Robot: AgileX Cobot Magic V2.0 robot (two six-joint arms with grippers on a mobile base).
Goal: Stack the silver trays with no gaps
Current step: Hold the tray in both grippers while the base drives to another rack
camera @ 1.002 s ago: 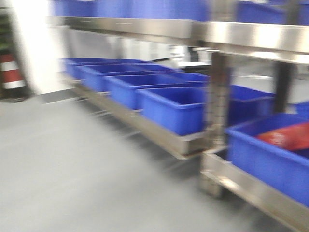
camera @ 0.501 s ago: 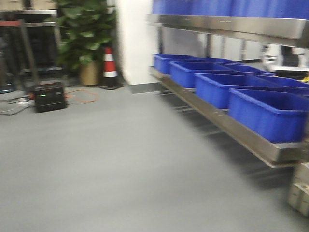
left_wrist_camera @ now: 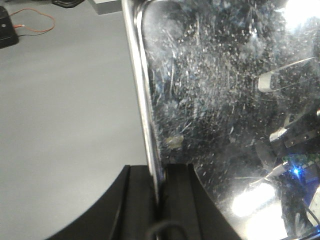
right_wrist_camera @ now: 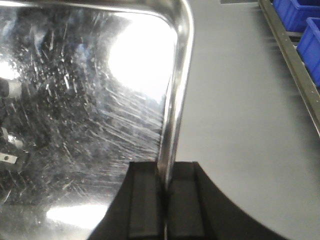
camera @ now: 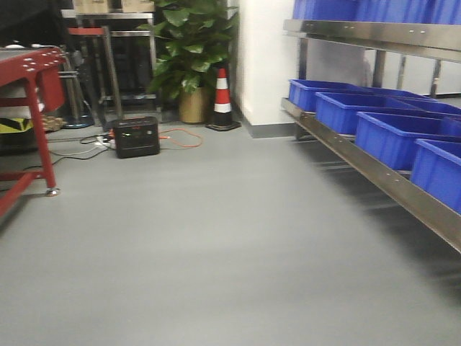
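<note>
One silver tray (left_wrist_camera: 225, 100) fills the right of the left wrist view, scratched and mirror-bright, held above the grey floor. My left gripper (left_wrist_camera: 159, 172) is shut on its thin left rim, one black finger on each side. In the right wrist view the same kind of silver tray (right_wrist_camera: 85, 100) fills the left side, and my right gripper (right_wrist_camera: 165, 172) is shut on its right rim. Neither the tray nor the grippers show in the front view. I cannot tell whether more than one tray is held.
Ahead lies grey floor. A red table (camera: 29, 65) stands at the left, with a black power box (camera: 135, 137) and orange cable behind it. A plant (camera: 191, 43) and a striped cone (camera: 222, 101) stand at the back. Blue bins (camera: 389, 130) line a steel rack (camera: 374, 173) on the right.
The front view has swung left: the rack of blue bins slid from the centre to the right edge, and the plant, power box and red table came into view.
</note>
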